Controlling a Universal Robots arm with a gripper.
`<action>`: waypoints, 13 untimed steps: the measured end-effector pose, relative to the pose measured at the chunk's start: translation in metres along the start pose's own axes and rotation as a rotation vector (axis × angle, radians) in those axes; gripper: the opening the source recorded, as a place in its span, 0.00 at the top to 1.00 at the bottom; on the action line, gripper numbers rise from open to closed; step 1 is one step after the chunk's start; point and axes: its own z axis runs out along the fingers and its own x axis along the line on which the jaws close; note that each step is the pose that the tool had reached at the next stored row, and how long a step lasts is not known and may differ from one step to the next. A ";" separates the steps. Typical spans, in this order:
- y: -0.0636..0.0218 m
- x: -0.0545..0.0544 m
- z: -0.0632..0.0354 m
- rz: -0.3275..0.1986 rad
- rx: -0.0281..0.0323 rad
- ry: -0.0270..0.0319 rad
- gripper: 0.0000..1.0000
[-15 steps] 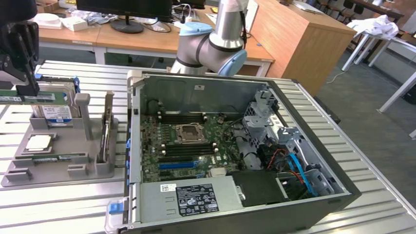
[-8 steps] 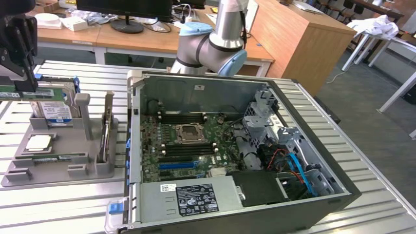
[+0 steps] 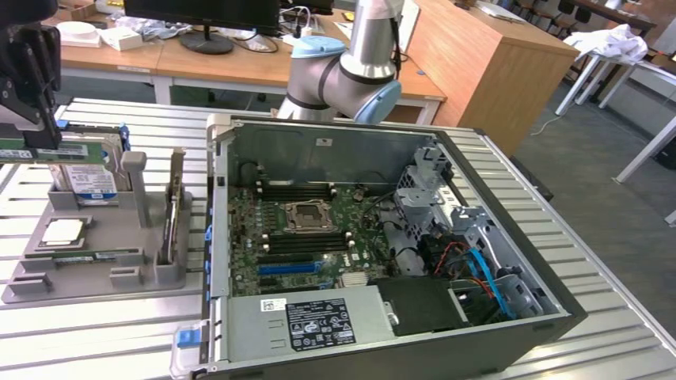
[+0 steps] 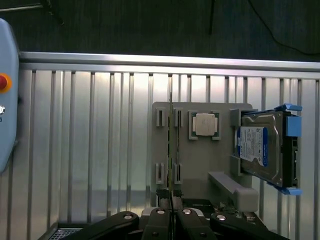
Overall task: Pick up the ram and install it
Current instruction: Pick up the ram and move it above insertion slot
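My gripper [image 3: 37, 141] hangs at the exterior view's far left, above the grey fixture tray [image 3: 138, 277]. It is shut on the ram [image 3: 47, 153], a thin green stick held level under the fingers. In the wrist view my gripper [image 4: 172, 212] clamps the ram [image 4: 171, 150], which runs edge-on as a thin line above the tray [image 4: 215, 160]. A second green stick [image 3: 90, 255] stands on edge in the slot behind the tray's front one. The open computer case [image 3: 507, 170] stands to the exterior view's right, its motherboard [image 3: 248, 233] showing dark memory slots [image 3: 301, 190] beside the processor socket [image 3: 313, 214].
The tray also carries a blue-and-white hard drive [image 3: 93, 184] [image 4: 260, 147], a silver processor chip [image 3: 63, 231] [image 4: 205, 124] and an upright card [image 3: 174, 206]. The arm's base [image 3: 343, 75] rises behind the case. A light-blue box with a red button [image 4: 5, 100] sits beside the ribbed table.
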 end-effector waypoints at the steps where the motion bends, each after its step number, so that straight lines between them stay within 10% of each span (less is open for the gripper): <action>1: -0.0008 0.000 0.0000 0.000 0.0000 0.0000 0.89; 13: -0.0212 0.000 -0.0004 0.000 0.0003 -0.0002 0.89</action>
